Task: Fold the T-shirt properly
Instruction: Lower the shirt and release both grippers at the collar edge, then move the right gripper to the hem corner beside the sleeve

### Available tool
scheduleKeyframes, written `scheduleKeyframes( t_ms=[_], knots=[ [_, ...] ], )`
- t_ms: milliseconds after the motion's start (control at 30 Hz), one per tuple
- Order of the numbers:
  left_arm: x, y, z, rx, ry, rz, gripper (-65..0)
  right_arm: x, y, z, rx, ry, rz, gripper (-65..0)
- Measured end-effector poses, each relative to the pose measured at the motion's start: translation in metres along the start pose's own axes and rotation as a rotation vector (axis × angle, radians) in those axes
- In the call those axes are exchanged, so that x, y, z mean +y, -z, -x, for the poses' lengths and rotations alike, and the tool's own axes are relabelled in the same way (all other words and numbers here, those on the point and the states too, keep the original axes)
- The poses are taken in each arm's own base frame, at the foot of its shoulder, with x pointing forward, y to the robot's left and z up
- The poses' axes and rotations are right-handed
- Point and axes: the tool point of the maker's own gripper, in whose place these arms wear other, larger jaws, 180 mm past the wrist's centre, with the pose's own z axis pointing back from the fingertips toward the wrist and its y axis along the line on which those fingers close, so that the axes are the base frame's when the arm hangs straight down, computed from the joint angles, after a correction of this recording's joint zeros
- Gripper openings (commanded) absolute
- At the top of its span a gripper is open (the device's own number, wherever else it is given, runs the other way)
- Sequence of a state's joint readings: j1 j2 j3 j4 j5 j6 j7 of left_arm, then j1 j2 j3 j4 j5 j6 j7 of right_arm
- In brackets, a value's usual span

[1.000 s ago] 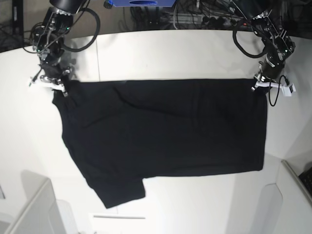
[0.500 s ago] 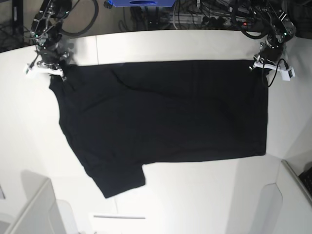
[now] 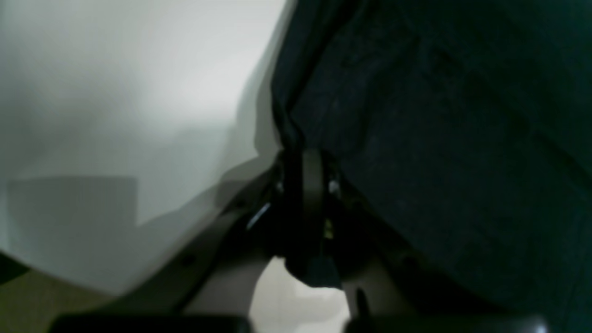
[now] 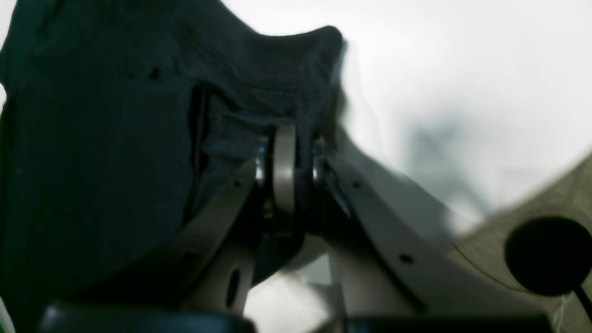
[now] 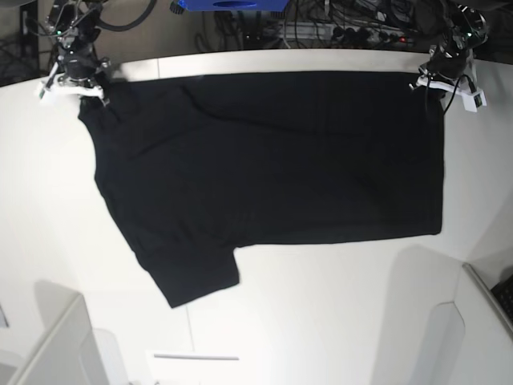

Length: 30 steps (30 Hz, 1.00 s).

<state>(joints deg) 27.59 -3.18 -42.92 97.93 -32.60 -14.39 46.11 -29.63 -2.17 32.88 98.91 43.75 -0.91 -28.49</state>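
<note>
- white table, curved far edge, thin seam running front to back on its left part
- blue box behind the far edge, top centre
- tangle of black cables beside it, on the floor
- pale grey panels at both near corners

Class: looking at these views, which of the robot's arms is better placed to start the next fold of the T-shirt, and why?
Neither clearly. The left end effector and right end effector each pinch a far corner of the T-shirt, so both should probably carry that edge together.
</note>
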Motion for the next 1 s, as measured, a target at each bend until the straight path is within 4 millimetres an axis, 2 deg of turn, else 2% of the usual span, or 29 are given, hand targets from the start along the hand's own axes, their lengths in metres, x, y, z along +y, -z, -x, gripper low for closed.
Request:
scheduleKeyframes(
  t_ms=[233, 367, 700, 767, 800, 867, 933, 1000],
  knots=[
    [0.008, -0.007, 0.01, 0.016, 0.002, -0.015, -65.0, -0.015, -0.009, 0.011, 0.026, -0.008, 0.035, -65.0],
    [0.013, -0.01, 0.016, 0.023, 0.005, -0.022, -65.0, -0.016, -0.01, 0.011, 0.026, -0.01, 0.036, -65.0],
    [0.013, -0.011, 0.016, 0.025, 0.008, -0.023, -65.0, -0.017, -0.011, 0.013, 0.029, -0.01, 0.039, -65.0],
    [0.013, -0.011, 0.016, 0.024, 0.008, -0.022, -51.8, -0.017, -0.011, 0.013, 0.029, -0.01, 0.039, -65.0],
    [0.012, -0.011, 0.015, 0.023, 0.006, -0.02, -43.1, -0.017, -0.011, 0.013, 0.029, -0.01, 0.039, -60.2],
    [0.012, -0.011, 0.013, 0.015, 0.009, -0.017, -29.3, -0.017, -0.011, 0.013, 0.029, -0.009, 0.038, -44.9],
    [0.012, -0.012, 0.011, 0.006, 0.01, -0.018, -20.4, -0.016, -0.011, 0.01, 0.018, -0.005, 0.034, -35.1],
    [0.012, -0.012, 0.01, 0.002, 0.011, -0.018, -14.8, -0.014, -0.012, 0.008, 0.013, -0.008, 0.03, -33.6]
  ],
)
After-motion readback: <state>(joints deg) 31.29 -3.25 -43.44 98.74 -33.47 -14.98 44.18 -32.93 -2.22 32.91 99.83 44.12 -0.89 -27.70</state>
